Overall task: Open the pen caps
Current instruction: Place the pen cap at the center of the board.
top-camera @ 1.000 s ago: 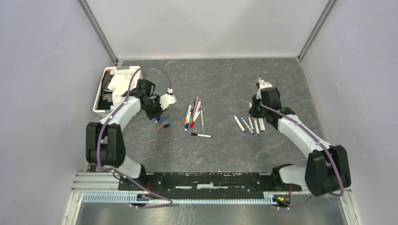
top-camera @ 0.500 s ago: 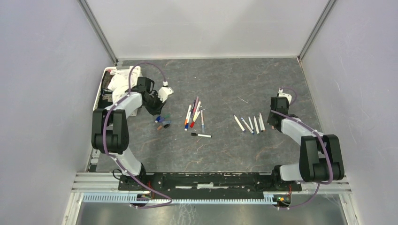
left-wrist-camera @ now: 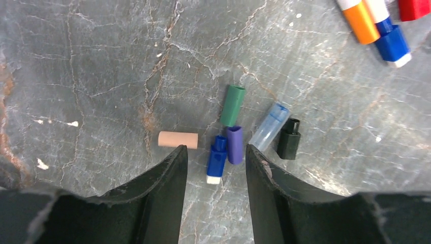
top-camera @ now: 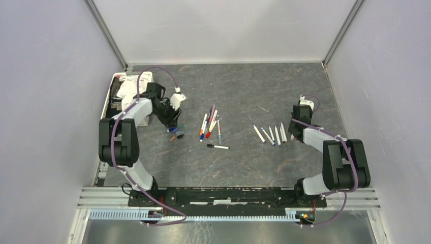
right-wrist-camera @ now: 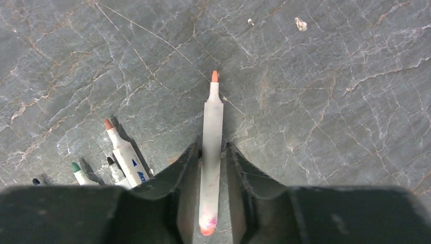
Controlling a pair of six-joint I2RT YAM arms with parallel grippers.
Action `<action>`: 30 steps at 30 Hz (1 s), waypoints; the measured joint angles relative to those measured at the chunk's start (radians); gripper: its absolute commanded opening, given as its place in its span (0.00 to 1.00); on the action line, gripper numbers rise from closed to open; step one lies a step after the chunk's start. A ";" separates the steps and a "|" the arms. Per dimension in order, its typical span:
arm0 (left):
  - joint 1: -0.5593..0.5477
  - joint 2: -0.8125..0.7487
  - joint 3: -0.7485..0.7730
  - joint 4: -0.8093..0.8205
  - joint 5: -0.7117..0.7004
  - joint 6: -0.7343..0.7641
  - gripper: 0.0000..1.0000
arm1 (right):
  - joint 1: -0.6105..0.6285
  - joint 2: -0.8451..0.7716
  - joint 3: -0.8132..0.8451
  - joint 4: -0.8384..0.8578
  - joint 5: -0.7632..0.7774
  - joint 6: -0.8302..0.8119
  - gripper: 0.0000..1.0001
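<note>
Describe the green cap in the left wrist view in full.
The green cap is a short, matte plastic sleeve, off any pen, lying on its side on the grey table. One end abuts or nearly abuts the purple cap; the clear bluish cap lies beside it, apart. Nothing grips it.

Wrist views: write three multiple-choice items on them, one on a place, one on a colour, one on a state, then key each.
1. The green cap lies:
A. in a tray
B. on the table, just beyond the purple cap
C. on top of a pen

2. The tip of the pen between the right gripper fingers is:
A. orange
B. green
C. black

3. The left gripper is:
A. shut on a cap
B. shut on a marker
C. open, holding nothing

Key: 1 B, it rests on bare table past the purple cap's far end. 2 A, an orange point shows at its far end. 3 C, a clear gap between its fingers, nothing pinched.
</note>
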 measured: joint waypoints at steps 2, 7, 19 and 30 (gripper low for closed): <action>0.009 -0.011 0.019 -0.030 0.027 0.000 0.53 | 0.000 0.004 0.000 0.013 -0.009 -0.006 0.41; 0.034 -0.069 0.082 -0.098 0.098 0.000 0.53 | -0.002 0.007 0.000 0.026 -0.027 -0.015 0.44; 0.098 -0.158 0.171 -0.259 0.216 0.002 0.73 | 0.040 -0.039 0.000 -0.040 -0.082 -0.005 0.55; 0.186 -0.248 0.283 -0.425 0.294 0.034 0.89 | 0.430 -0.153 0.177 -0.132 -0.043 -0.058 0.68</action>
